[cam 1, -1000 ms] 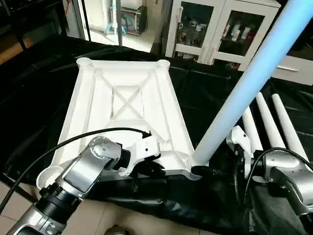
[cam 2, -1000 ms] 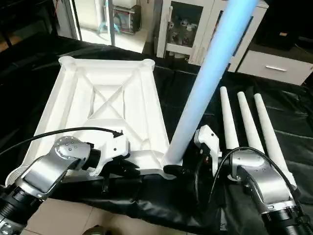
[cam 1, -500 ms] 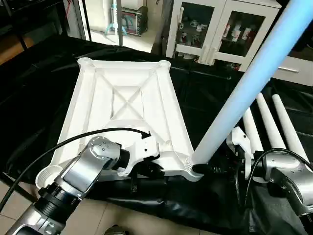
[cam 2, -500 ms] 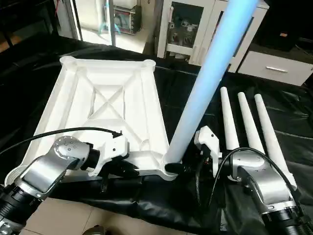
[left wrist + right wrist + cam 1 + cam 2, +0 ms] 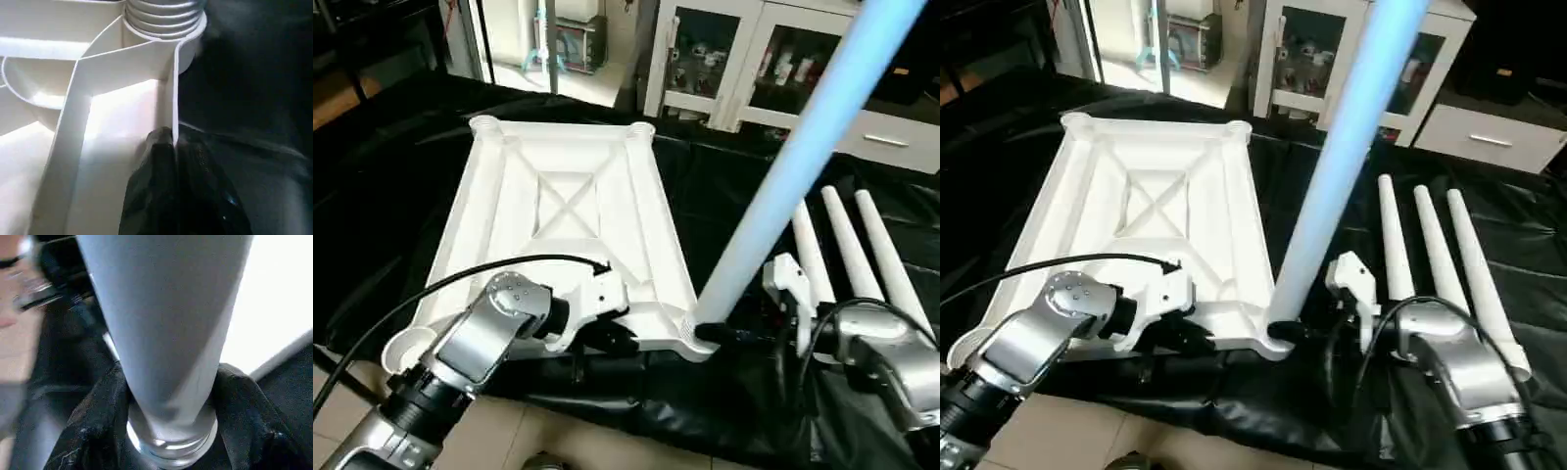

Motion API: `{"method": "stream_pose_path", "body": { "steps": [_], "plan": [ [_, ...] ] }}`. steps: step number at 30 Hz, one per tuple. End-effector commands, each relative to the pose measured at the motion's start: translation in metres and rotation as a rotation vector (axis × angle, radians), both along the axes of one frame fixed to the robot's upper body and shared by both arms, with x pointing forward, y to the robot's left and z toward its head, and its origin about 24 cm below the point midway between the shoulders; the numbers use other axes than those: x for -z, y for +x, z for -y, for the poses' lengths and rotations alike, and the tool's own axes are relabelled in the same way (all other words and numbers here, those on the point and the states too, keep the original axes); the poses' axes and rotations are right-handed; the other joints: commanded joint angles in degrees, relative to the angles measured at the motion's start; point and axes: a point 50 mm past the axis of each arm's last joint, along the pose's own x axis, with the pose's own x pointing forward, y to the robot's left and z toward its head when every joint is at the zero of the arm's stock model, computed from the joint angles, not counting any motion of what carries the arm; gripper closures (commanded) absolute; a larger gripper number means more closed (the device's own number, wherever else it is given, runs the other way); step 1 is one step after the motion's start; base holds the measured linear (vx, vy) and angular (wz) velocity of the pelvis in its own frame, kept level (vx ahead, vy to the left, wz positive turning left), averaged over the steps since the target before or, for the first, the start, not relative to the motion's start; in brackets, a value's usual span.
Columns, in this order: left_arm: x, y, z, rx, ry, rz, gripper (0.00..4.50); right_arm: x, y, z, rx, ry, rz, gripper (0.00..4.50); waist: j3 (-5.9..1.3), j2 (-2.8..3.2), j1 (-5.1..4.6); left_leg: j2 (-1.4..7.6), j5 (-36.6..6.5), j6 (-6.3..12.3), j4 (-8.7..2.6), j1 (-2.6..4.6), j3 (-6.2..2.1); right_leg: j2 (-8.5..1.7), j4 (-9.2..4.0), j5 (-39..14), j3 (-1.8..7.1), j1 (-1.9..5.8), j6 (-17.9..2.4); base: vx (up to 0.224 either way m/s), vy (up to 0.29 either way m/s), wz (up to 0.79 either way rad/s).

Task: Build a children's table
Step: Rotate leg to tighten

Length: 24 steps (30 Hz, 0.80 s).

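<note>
The white table top [image 5: 568,206] lies upside down on black cloth, its X-ribs facing up. One white leg [image 5: 783,176] stands in the near right corner socket, leaning up and to the right. My right gripper [image 5: 710,335] is shut around this leg's base; its black fingers [image 5: 93,421] press on both sides of the leg [image 5: 166,333]. On the top's near edge, my left gripper [image 5: 612,338] is shut, and its fingertips [image 5: 168,142] pinch the thin rim wall [image 5: 174,88] below a ribbed corner socket [image 5: 164,19]. Three more legs [image 5: 1435,255] lie side by side on the cloth to the right.
A glass-door cabinet [image 5: 734,59] and a white drawer unit [image 5: 1489,137] stand behind the work area. The tiled floor [image 5: 558,431] shows just beyond the cloth's near edge. A black cable [image 5: 509,264] arcs over my left forearm.
My right gripper's fingers have closed in around the base of the standing leg. The left gripper has stayed on the rim. The view has shifted slightly.
</note>
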Motion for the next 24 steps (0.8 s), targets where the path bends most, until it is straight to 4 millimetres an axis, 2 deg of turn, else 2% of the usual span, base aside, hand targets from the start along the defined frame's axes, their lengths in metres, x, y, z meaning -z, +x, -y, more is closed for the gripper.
{"method": "stream_pose_path", "body": {
  "steps": [1,2,4,6,9,10,11,12,13,15,16,18,20,23,24],
  "plan": [
    [-0.009,0.009,0.013,-0.042,-0.060,0.046,4.50,0.016,0.008,0.006,0.170,-0.068,-0.032,2.39,-2.91,0.02,-0.46,2.85,-15.06,-0.96,-4.69,1.43,-1.18,-4.27,-5.00,-14.14,1.58,1.36,-11.47,0.000,0.000,0.00],
    [-0.009,0.016,0.014,-0.111,-0.058,0.071,4.50,0.021,0.013,0.003,0.256,-0.070,-0.038,2.41,-2.77,-0.01,-0.87,2.78,-16.74,-1.94,-4.93,1.39,-1.40,-4.42,-5.25,-17.40,1.52,1.45,-10.56,0.000,0.000,0.00],
    [-0.008,0.022,0.018,-0.182,-0.061,0.088,4.50,0.025,0.018,-0.005,0.330,-0.066,-0.042,2.42,-2.88,-0.16,-1.24,2.74,-18.43,-2.73,-4.93,1.61,-1.63,-4.55,-5.56,-20.42,1.54,1.40,-9.21,0.000,0.000,0.00],
    [-0.008,0.029,0.022,-0.260,-0.066,0.096,4.50,0.030,0.023,-0.013,0.419,-0.070,-0.049,2.45,-2.77,-0.07,-1.54,2.63,-18.92,-2.63,-5.01,1.63,-1.62,-4.54,-5.85,-21.60,1.69,1.21,-8.42,0.000,0.000,0.00],
    [-0.008,0.035,0.027,-0.328,-0.069,0.105,4.50,0.035,0.028,-0.023,0.506,-0.096,-0.046,2.46,-2.88,-0.07,-1.69,2.56,-18.07,-2.72,-5.05,1.50,-1.67,-4.44,-5.81,-21.18,1.68,1.22,-8.05,0.000,0.000,0.00],
    [-0.010,0.042,0.038,-0.414,-0.085,0.118,4.50,0.042,0.036,-0.034,0.664,-0.133,-0.034,2.46,-2.93,0.21,-1.76,2.58,-17.64,-2.84,-4.99,1.56,-1.59,-4.38,-5.73,-20.05,1.78,1.14,-8.11,0.000,0.000,0.00],
    [-0.011,0.044,0.043,-0.435,-0.093,0.123,4.50,0.043,0.039,-0.037,0.724,-0.145,-0.027,2.46,-2.96,0.21,-2.03,2.48,-17.77,-3.43,-5.02,1.71,-1.57,-4.31,-5.76,-19.66,1.78,0.80,-8.38,0.000,0.000,0.00],
    [-0.013,0.047,0.048,-0.464,-0.100,0.133,4.50,0.045,0.042,-0.043,0.776,-0.146,-0.027,2.46,-2.98,0.04,-2.28,2.36,-17.87,-3.70,-5.03,1.59,-1.61,-4.27,-5.73,-19.88,1.70,0.89,-8.38,0.000,0.000,0.00],
    [-0.014,0.048,0.052,-0.473,-0.101,0.141,4.50,0.045,0.044,-0.048,0.795,-0.142,-0.024,2.48,-3.23,0.14,-2.39,2.44,-17.94,-3.82,-5.00,1.62,-1.74,-4.41,-5.59,-18.99,1.67,1.07,-8.23,0.000,0.000,0.00],
    [-0.015,0.049,0.058,-0.487,-0.102,0.158,4.50,0.043,0.047,-0.061,0.810,-0.115,-0.013,2.49,-3.21,0.15,-2.43,2.40,-17.37,-2.94,-4.93,1.55,-1.58,-4.19,-5.51,-15.96,1.77,1.11,-8.04,0.000,0.000,0.00],
    [-0.015,0.049,0.059,-0.487,-0.096,0.168,4.50,0.042,0.048,-0.066,0.805,-0.094,-0.016,2.49,-3.32,-0.01,-2.52,2.37,-16.38,-2.15,-4.87,1.32,-1.49,-4.21,-5.36,-13.65,1.82,1.26,-8.22,0.000,0.000,0.00],
    [-0.015,0.049,0.060,-0.493,-0.098,0.167,4.50,0.038,0.051,-0.074,0.778,-0.059,0.004,2.50,-3.49,0.17,-2.40,2.38,-14.23,-1.30,-4.75,1.28,-1.39,-4.16,-5.06,-10.29,1.75,1.54,-8.62,0.000,0.000,0.00],
    [-0.014,0.049,0.058,-0.494,-0.097,0.163,4.50,0.035,0.051,-0.075,0.767,-0.040,0.013,2.50,-3.42,0.06,-2.30,2.34,-11.74,-0.14,-4.66,1.16,-1.18,-4.07,-4.86,-6.87,1.76,1.75,-9.19,0.000,0.000,0.00],
    [-0.013,0.048,0.055,-0.493,-0.094,0.159,4.50,0.032,0.052,-0.074,0.771,-0.034,0.043,2.50,-3.28,0.04,-2.29,2.37,-12.16,0.09,-4.76,1.16,-1.17,-4.12,-5.01,-8.00,1.74,1.80,-9.32,0.000,0.000,0.00],
    [-0.013,0.048,0.054,-0.487,-0.093,0.155,4.50,0.031,0.052,-0.073,0.766,-0.021,0.041,2.50,-3.17,-0.14,-2.36,2.41,-13.32,-0.11,-4.84,1.22,-1.16,-4.13,-5.22,-10.07,1.74,1.68,-9.15,0.000,0.000,0.00]
  ]
}}
